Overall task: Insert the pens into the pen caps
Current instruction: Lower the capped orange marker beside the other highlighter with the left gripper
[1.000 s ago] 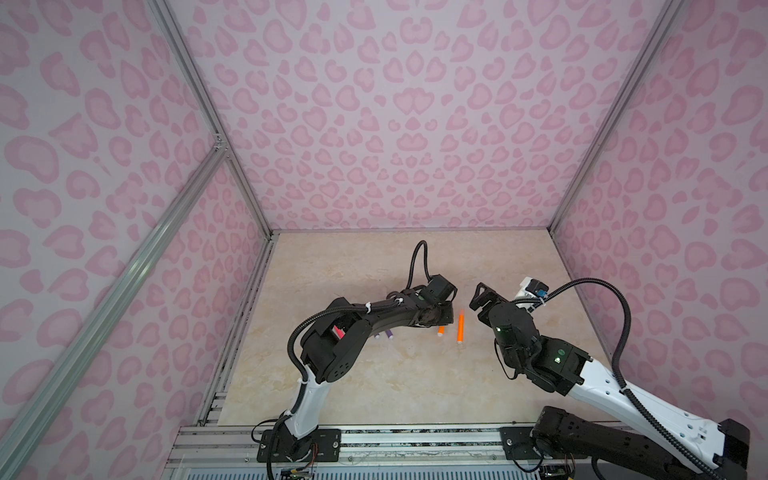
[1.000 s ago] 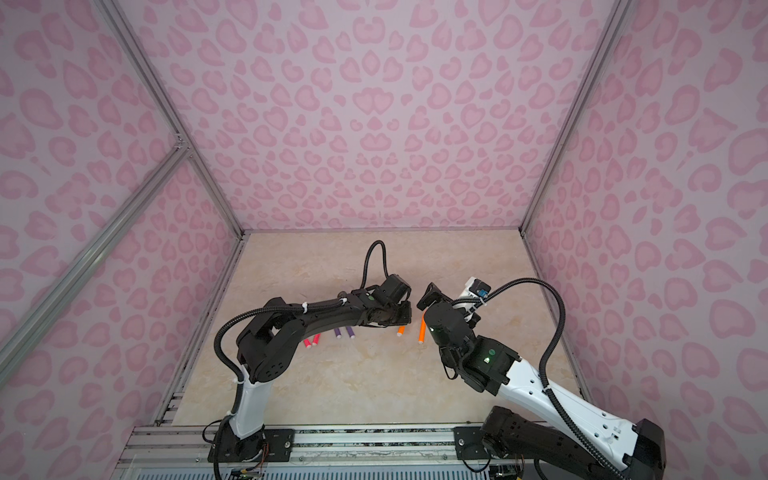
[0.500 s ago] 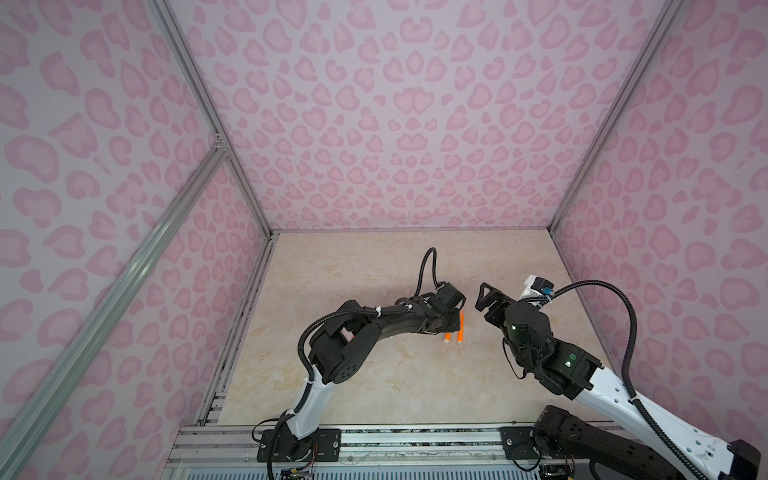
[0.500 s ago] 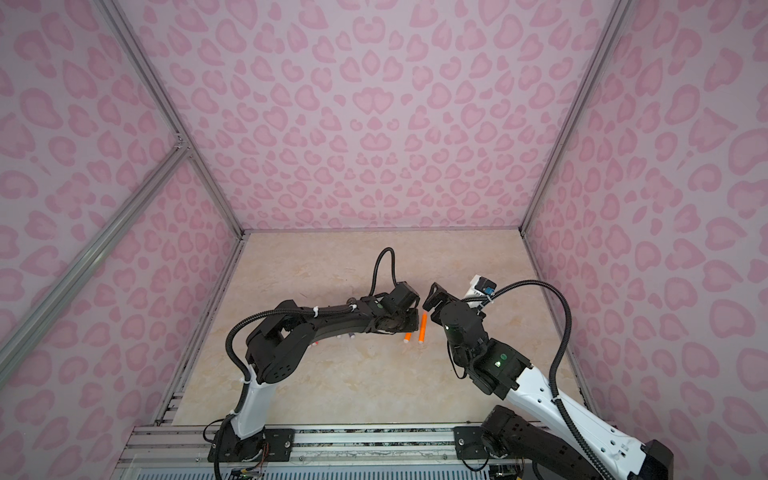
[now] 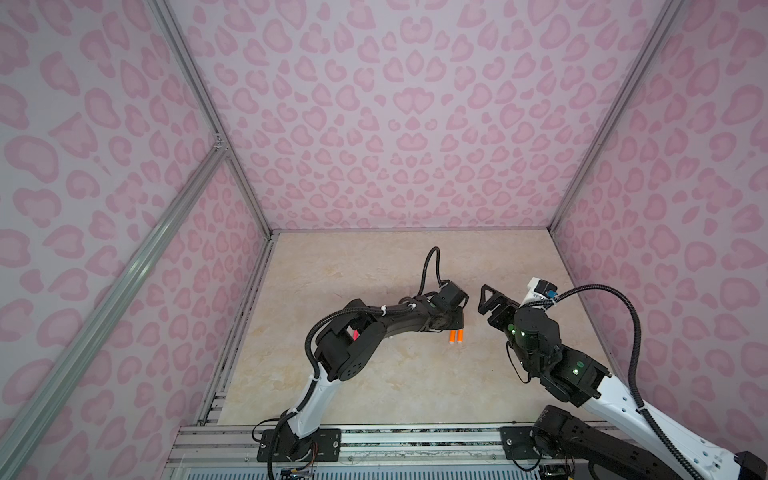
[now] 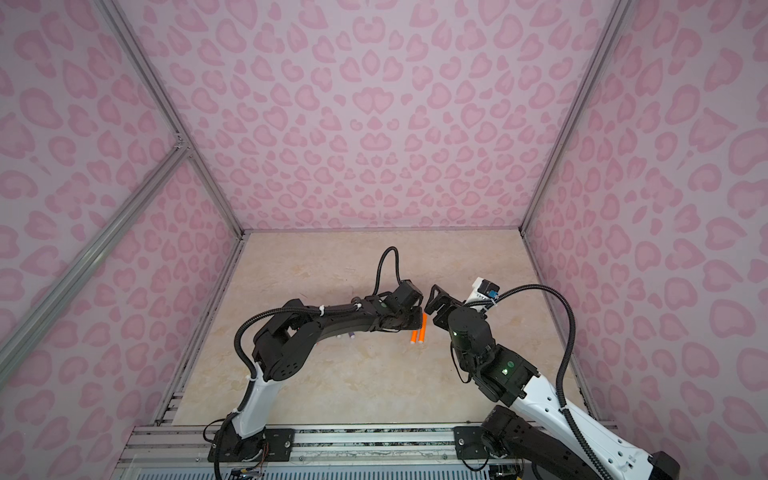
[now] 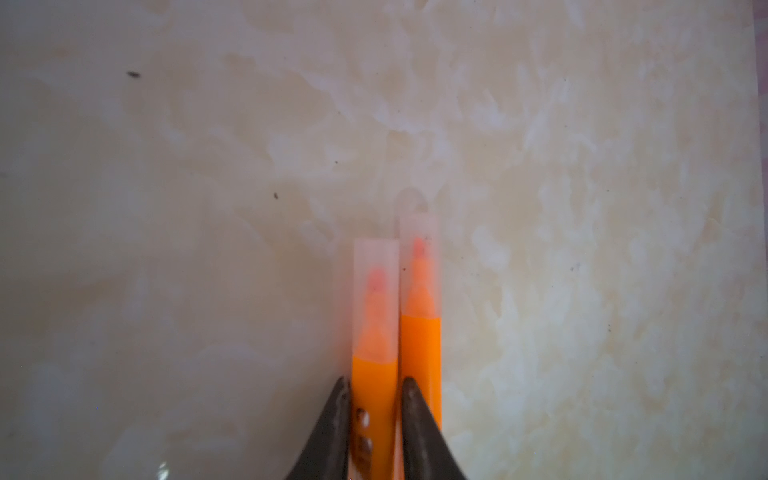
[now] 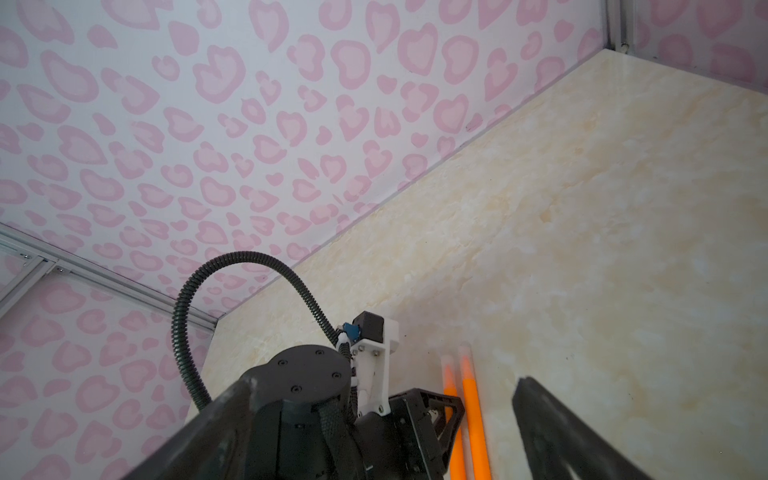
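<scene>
Since a second ago, the black-and-white left arm [image 5: 365,332] has swung toward 3 o'clock and brought its pen up against another that already lay there. The black-and-white right arm [image 5: 536,332] has kept its claw in much the same place.

Everything rests on the beige marbled tabletop [image 5: 374,386]. Both arms reach in from its 6 o'clock edge and meet a little toward 3 o'clock of its middle.

The left claw [image 7: 375,388] sits low over the surface. Its two dark fingers [image 7: 332,424] stand narrowly apart, one on each side of the barrel of an orange plastic marker pen [image 7: 374,370]. Whether they press on the pen cannot be told. The right claw [image 5: 492,300] is spread wide with nothing in it, at about 2 o'clock of the pens and apart from them.

A second orange marker pen [image 7: 420,353] lies against the 3 o'clock side of the first, flat and parallel to it. In both top views the white end plugs point toward 6 o'clock, and the tip ends are hidden under the left wrist.

Each pointed tip sits inside a short clear plastic tube cap. One cap [image 7: 376,270] is on the pen between the fingers. The other cap [image 7: 419,241] reaches slightly further toward 12 o'clock.

The end of a purple marker pen [image 6: 351,333] shows at 9 o'clock of the pair, under the left forearm, too small to tell more.
</scene>
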Robot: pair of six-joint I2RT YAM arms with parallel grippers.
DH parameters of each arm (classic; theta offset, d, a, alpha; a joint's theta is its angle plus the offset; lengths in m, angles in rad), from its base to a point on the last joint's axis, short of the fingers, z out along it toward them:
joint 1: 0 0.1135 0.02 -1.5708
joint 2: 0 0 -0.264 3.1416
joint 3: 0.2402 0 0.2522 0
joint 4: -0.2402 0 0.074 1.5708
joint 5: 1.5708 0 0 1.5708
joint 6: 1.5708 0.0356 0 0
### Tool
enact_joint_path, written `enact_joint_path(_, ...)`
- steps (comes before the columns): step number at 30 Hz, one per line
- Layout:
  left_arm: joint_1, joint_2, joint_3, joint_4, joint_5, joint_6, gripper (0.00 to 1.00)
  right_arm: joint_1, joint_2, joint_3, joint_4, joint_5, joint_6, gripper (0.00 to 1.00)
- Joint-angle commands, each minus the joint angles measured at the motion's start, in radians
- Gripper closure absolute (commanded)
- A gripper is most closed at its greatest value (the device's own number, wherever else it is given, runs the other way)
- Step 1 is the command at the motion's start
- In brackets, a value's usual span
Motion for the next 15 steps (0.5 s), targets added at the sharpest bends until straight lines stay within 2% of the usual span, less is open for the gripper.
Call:
enact_joint_path(1,-0.001,0.001,0.005,-0.019,-0.004,0.013,0.66,0.000,-0.006,-0.012,0.023,-0.006,-0.011,0.01)
enact_joint_path(8,-0.001,-0.050,-0.007,-0.025,-0.042,0.045,0.65,0.000,-0.006,-0.016,0.036,-0.019,-0.023,0.01)
enact_joint_path(9,-0.001,-0.062,-0.013,-0.025,-0.054,0.050,0.60,0.000,-0.005,-0.015,0.039,-0.025,-0.032,0.01)
enact_joint_path(15,-0.001,-0.223,-0.101,-0.013,-0.172,0.083,0.58,-0.001,0.013,-0.027,0.087,-0.047,-0.084,0.02)
